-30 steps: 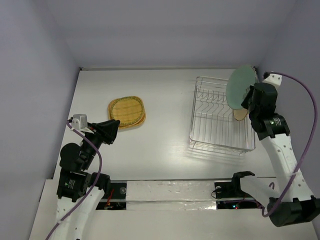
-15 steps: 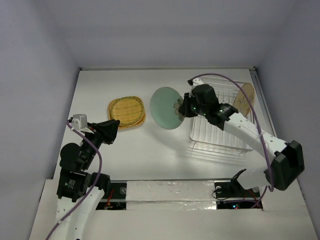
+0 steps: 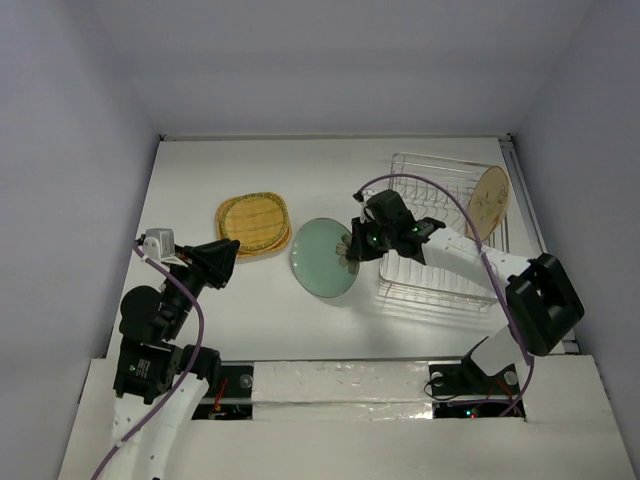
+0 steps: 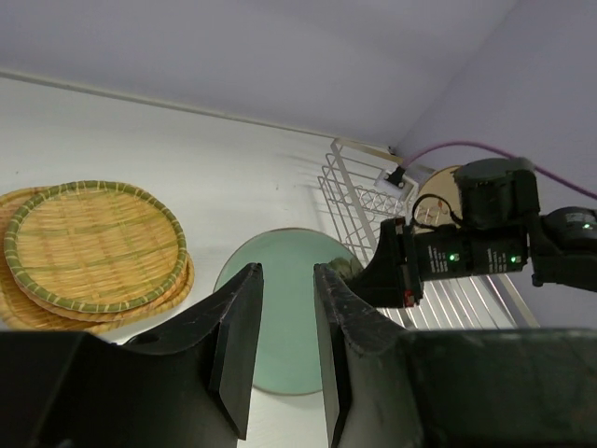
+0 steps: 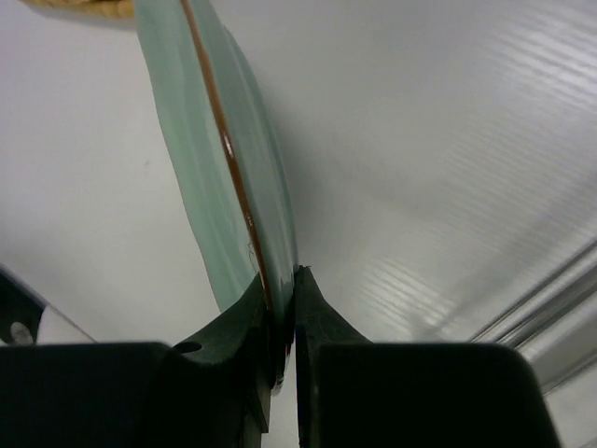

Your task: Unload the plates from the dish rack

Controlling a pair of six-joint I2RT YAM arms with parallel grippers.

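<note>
My right gripper [image 3: 352,248] is shut on the rim of the pale green plate [image 3: 323,258] and holds it low over the table, left of the silver wire dish rack [image 3: 440,285]. The right wrist view shows the plate [image 5: 219,159] edge-on, pinched between the fingers [image 5: 280,308]. A beige floral plate [image 3: 489,199] stands upright at the rack's far right. A stack of orange-yellow woven plates [image 3: 254,223] lies on the table to the left. My left gripper [image 3: 226,262] is open and empty, near that stack. The left wrist view shows the green plate [image 4: 284,308] and the woven stack [image 4: 93,243].
The white table is walled on the left, back and right. The rack stands close to the right wall. The right arm's purple cable [image 3: 425,190] loops over the rack.
My right gripper has carried the green plate from above the rack's far right corner leftward and down to just left of the rack. The left arm has not moved.
</note>
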